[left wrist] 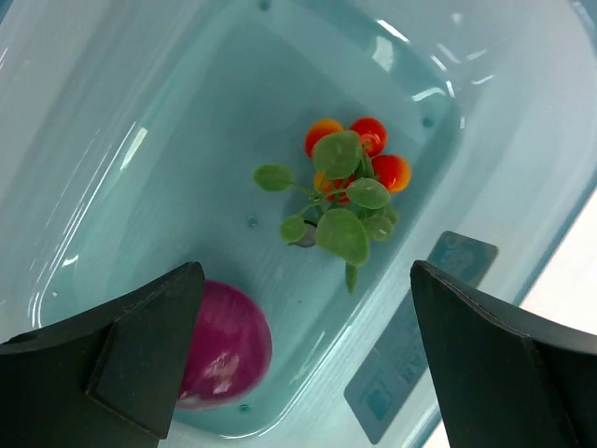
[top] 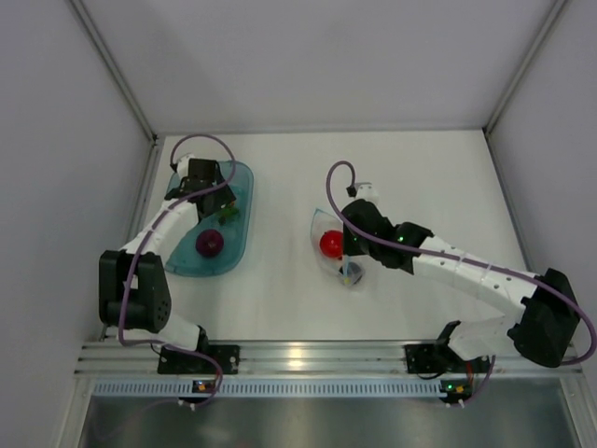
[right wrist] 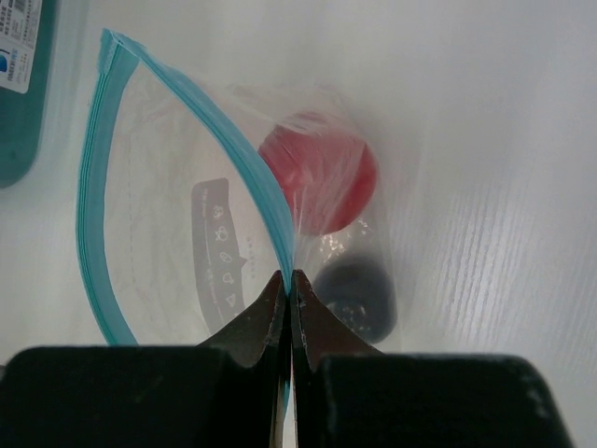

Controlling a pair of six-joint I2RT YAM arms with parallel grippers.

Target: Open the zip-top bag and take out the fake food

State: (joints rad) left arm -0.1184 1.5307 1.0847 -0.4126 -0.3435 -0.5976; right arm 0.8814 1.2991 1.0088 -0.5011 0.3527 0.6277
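The zip-top bag (right wrist: 177, 196) lies on the table with its mouth gaping open; it also shows in the top view (top: 322, 229). My right gripper (right wrist: 287, 280) is shut on its light blue zip strip (right wrist: 233, 140). A red ball (right wrist: 317, 177) and a dark purple-black piece (right wrist: 354, 294) sit inside the bag. My left gripper (left wrist: 308, 373) is open and empty above the teal tub (left wrist: 140, 140). In the tub lie a pink-magenta piece (left wrist: 229, 341) and a green-orange-red bit (left wrist: 345, 187).
The teal tub (top: 238, 182) stands at the left of the table, the bag near the middle beside my right gripper (top: 350, 247). Grey walls enclose the table on the left, back and right. A corner of the tub shows in the right wrist view (right wrist: 19, 103).
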